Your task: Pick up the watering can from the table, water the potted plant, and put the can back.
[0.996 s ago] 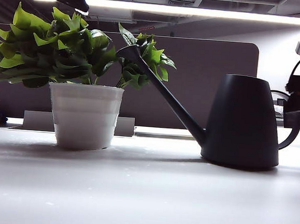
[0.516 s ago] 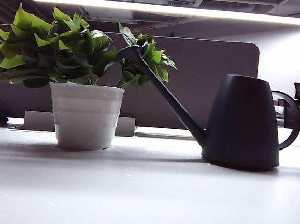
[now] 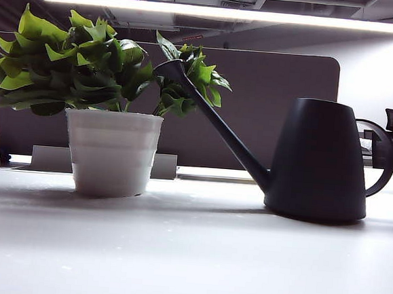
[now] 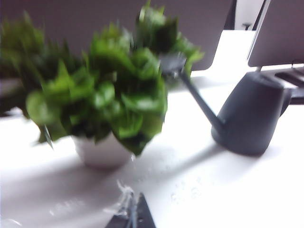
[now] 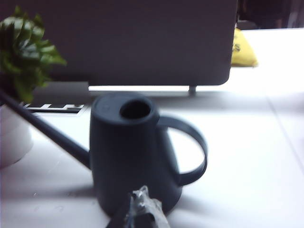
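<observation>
- The right gripper point(image 5: 142, 211) hangs close in front of the watering can point(image 5: 135, 152), jaws pressed together on nothing, the tips wrapped in something pale and crinkled.
- The left gripper point(image 4: 132, 216) sits low near the potted plant point(image 4: 102, 118); only a blurred dark tip shows, so I cannot tell how its jaws stand.
- The watering can point(image 3: 318, 160) stands upright on the tabletop point(image 3: 188, 255), free of both arms, its long spout reaching up into the leaves of the potted plant point(image 3: 104, 106).
- It looks stiff and matte, probably light if empty, nose-heavy because of the spout. The loop handle point(image 5: 190, 152) on the far side from the spout seems the natural place to grip; the smooth cone would likely slip.
- The tabletop is plain white and smooth, with a few faint specks near the pot.
- Behind stands a dark grey partition point(image 3: 269, 91) under a long ceiling light point(image 3: 227, 13).
</observation>
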Controlling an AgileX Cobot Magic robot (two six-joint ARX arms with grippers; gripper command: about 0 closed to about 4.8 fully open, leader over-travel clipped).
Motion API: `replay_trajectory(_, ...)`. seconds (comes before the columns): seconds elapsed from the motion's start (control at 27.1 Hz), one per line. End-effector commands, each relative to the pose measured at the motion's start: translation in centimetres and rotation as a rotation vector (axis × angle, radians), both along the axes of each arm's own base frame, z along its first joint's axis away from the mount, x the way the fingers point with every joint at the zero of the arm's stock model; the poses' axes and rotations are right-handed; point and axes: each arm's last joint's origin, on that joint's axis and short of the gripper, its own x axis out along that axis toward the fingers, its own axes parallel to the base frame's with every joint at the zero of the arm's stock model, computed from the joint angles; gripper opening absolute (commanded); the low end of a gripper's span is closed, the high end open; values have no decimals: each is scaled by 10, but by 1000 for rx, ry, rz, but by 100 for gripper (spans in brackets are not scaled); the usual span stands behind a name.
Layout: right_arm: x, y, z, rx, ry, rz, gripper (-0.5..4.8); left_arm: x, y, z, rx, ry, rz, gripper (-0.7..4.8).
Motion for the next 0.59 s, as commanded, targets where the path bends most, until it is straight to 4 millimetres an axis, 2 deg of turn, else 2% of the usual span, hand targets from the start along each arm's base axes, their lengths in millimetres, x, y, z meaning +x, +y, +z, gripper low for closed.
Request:
replay_trajectory(0.04,-7,0,-15,17,-91,-13,-8,10,-5,-14,-67,-52,5,-6)
replay_trajectory(0.18,-12,-1,-42,19,-106,-34,-8,23,-11,-45,-112,-68,6,-6)
replay_trajectory(0.41,-15,-2,-68,62,-98,-75,-8,30,-14,-93,-89,30,12,-6)
replay_trajectory(0.52,-15,-2,-83,84,-49,-78,-8,31,-14,-109,-75,78,20,-6)
replay_trajectory(0.59,-15,-2,-88,92,-19,-79,-8,30,-14,-113,-55,114,31,-6)
